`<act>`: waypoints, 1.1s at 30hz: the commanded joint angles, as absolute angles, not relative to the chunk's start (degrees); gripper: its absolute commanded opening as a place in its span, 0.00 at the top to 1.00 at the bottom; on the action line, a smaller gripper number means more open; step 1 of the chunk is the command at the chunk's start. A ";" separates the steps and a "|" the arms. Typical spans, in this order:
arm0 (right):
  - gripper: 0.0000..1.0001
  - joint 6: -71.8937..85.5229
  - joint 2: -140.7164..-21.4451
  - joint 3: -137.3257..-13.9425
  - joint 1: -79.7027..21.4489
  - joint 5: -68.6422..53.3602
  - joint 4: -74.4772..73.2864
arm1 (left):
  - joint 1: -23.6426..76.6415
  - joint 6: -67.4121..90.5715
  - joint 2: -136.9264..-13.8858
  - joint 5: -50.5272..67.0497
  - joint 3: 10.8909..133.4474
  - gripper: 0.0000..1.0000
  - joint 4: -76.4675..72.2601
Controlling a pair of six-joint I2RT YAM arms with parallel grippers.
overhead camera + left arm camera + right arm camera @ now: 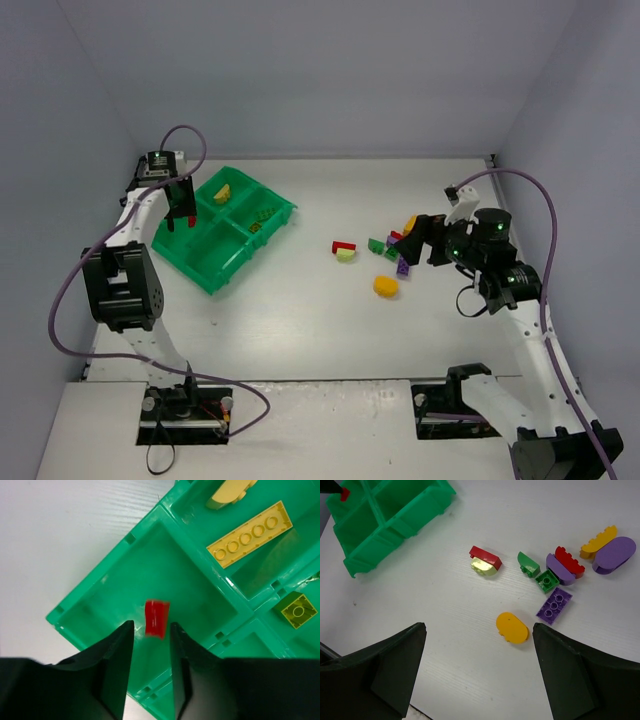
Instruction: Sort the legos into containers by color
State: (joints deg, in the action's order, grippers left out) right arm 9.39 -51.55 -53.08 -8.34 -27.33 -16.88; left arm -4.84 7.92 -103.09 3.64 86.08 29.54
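Observation:
The green tray (215, 262) stands at the back left and also shows in the left wrist view (190, 580). My left gripper (182, 215) is open over its left compartment. A blurred red brick (156, 618) shows just beyond the fingertips (125, 635), touching neither. Two yellow bricks (248, 534) and a lime one (298, 611) lie in other compartments. My right gripper (479, 626) is wide open and empty above the table, near a yellow oval brick (512, 627). Loose red (485, 556), green (527, 562) and purple (554, 605) bricks lie beyond it.
The loose pile (395, 250) sits right of centre, with a yellow brick (598, 539) and a purple oval (614, 554) at its far side. White walls close the table at the back and sides. The arm bases stand at the near edge.

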 commanded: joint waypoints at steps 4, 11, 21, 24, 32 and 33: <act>0.15 10.02 -49.75 -54.05 -8.79 -26.37 -12.92 | -4.83 9.58 -100.55 3.96 89.56 0.60 30.41; 0.15 10.72 -49.48 -53.96 -8.70 -21.20 -12.92 | -0.54 10.46 -93.79 6.23 86.67 0.56 30.33; 0.16 15.82 -50.45 -54.93 -4.05 -8.54 -16.08 | 33.81 3.09 -96.30 14.93 88.67 0.50 24.96; 0.16 16.78 -49.92 -54.41 -2.99 -5.02 -16.87 | 42.52 -3.30 -101.84 17.75 92.45 0.44 25.05; 0.16 16.35 -49.13 -53.79 -2.29 -2.64 -18.19 | 51.50 -15.71 -117.66 25.56 106.75 0.37 31.09; 0.16 16.26 -48.96 -53.79 -2.29 -2.72 -18.45 | 51.59 -17.04 -118.99 26.19 108.44 0.37 32.51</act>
State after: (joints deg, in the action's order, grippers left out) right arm 16.08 -49.93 -53.08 -2.63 -5.21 -19.59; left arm 51.81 -9.34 -118.39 22.17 102.00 29.61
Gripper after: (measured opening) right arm 0.839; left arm 0.633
